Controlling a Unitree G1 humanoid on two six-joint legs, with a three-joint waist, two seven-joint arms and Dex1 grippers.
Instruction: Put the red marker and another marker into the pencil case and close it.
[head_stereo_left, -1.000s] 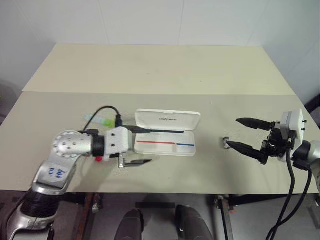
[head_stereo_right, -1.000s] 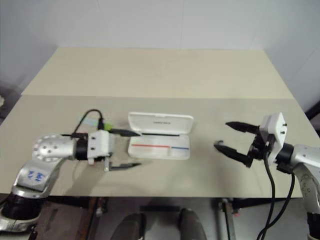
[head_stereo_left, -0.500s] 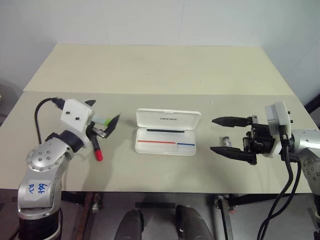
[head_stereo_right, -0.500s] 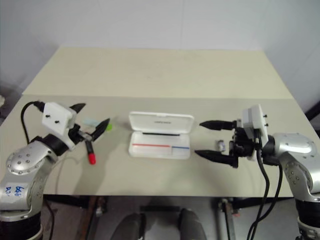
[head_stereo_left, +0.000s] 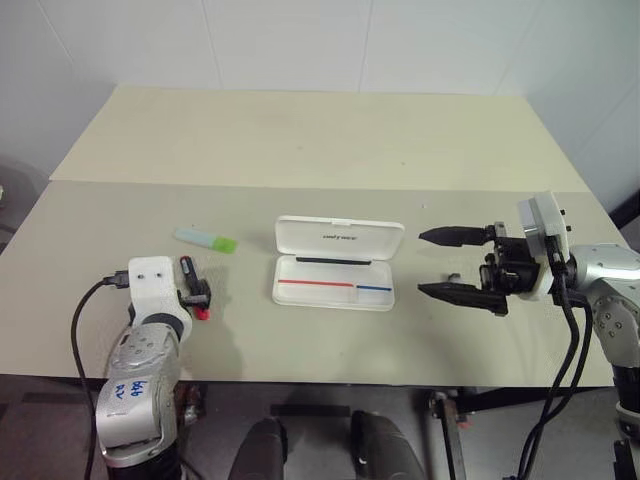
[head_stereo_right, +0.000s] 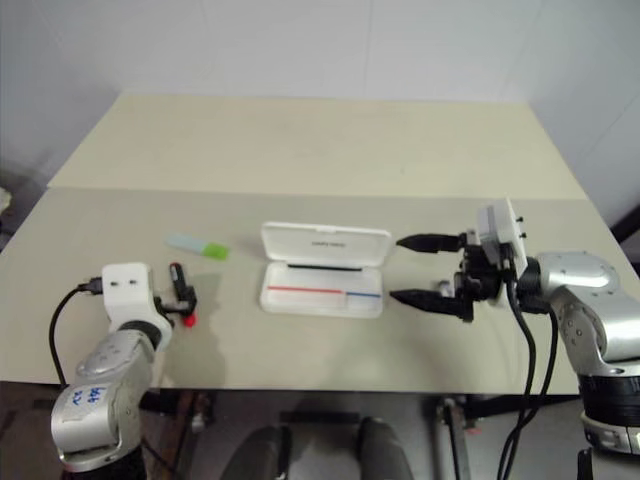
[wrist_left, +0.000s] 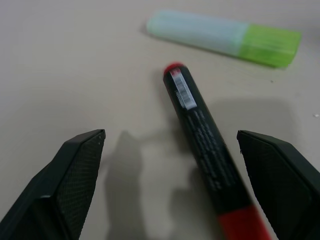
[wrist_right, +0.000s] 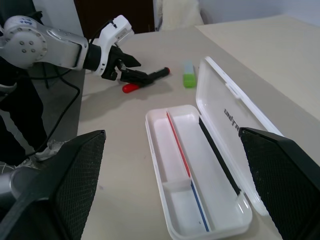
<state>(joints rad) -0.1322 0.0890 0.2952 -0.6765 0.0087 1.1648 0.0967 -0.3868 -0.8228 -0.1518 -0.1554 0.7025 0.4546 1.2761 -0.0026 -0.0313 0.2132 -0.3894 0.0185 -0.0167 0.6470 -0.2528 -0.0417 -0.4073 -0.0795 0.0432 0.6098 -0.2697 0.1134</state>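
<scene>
The pencil case lid's dark lettering is unreadable. Left tool gapes astride the red marker; right tool gapes, empty.

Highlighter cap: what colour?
Bright lime green, on a pale mint body; the highlighter shows best in the left wrist view.

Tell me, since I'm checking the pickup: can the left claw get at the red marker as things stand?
Probably yes. The left claw stands open with the red marker lying flat on the table between its fingers, not yet gripped. The green highlighter lies apart beyond it, and nothing covers the marker.
</scene>
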